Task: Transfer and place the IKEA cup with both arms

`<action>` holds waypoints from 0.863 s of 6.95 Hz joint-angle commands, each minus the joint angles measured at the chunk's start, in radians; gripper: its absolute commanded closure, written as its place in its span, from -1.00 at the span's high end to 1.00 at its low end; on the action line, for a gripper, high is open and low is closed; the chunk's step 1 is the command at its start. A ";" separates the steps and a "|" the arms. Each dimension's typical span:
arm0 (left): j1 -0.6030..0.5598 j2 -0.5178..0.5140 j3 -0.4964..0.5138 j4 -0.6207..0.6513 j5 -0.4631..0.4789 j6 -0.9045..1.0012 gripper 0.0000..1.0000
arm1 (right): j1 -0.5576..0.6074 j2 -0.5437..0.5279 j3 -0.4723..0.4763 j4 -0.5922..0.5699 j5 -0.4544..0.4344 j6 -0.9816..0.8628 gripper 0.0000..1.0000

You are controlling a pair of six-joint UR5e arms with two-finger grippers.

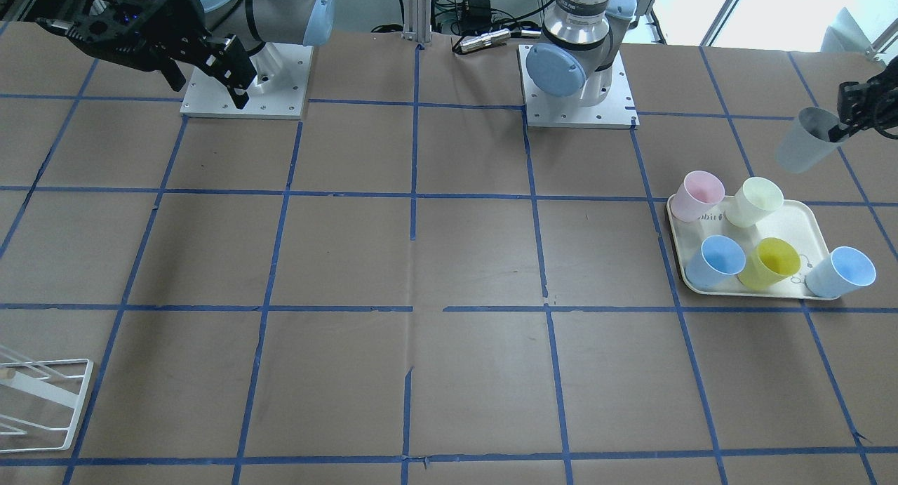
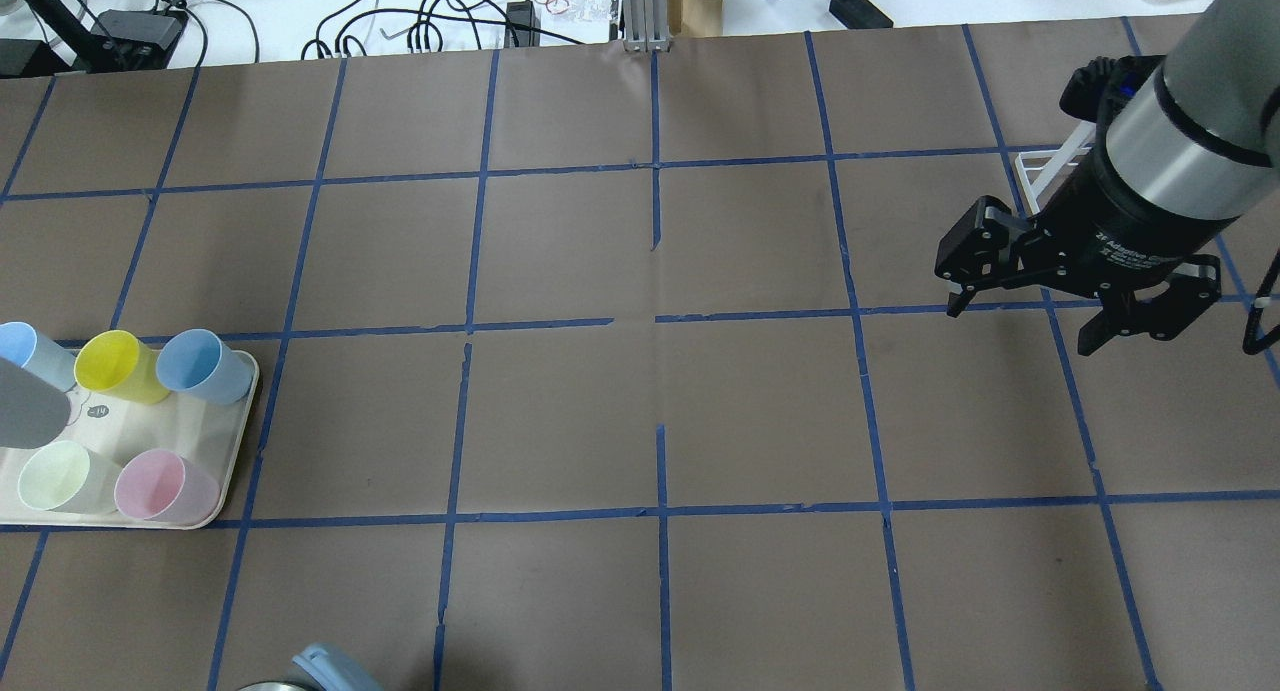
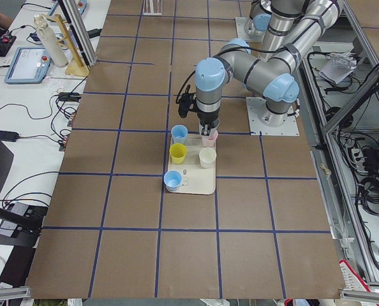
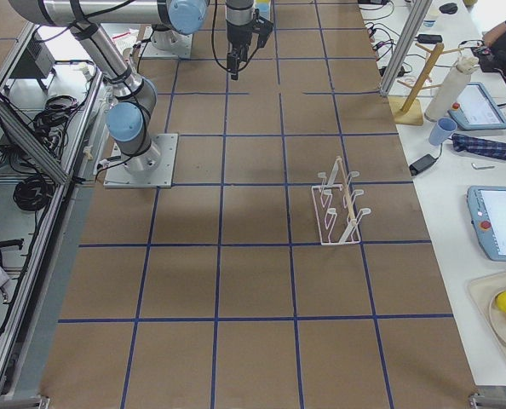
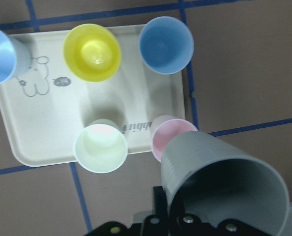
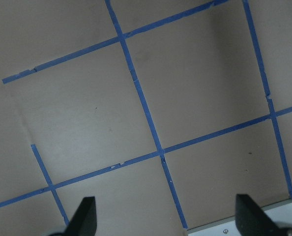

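Observation:
The grey IKEA cup (image 1: 805,142) hangs tilted in the air, clamped at its rim by my left gripper (image 1: 840,130), behind the tray. It fills the lower right of the left wrist view (image 5: 224,182), above the pink cup. In the overhead view only its side (image 2: 25,409) shows at the left edge. My right gripper (image 2: 1022,328) is open and empty, held high over the right part of the table; it also shows in the front view (image 1: 209,92) and the right wrist view (image 6: 166,221).
A cream tray (image 1: 814,218) holds a pink cup (image 1: 701,194), a pale yellow-green cup (image 1: 756,200), a yellow cup (image 1: 773,262) and two light-blue cups (image 1: 717,259) (image 1: 843,271). A white wire rack (image 2: 1050,166) stands near the right arm, also visible in the right side view (image 4: 338,209).

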 commanded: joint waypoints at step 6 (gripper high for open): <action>0.141 -0.339 0.036 0.253 -0.010 0.239 -1.00 | 0.029 0.017 0.017 -0.057 0.001 -0.029 1.00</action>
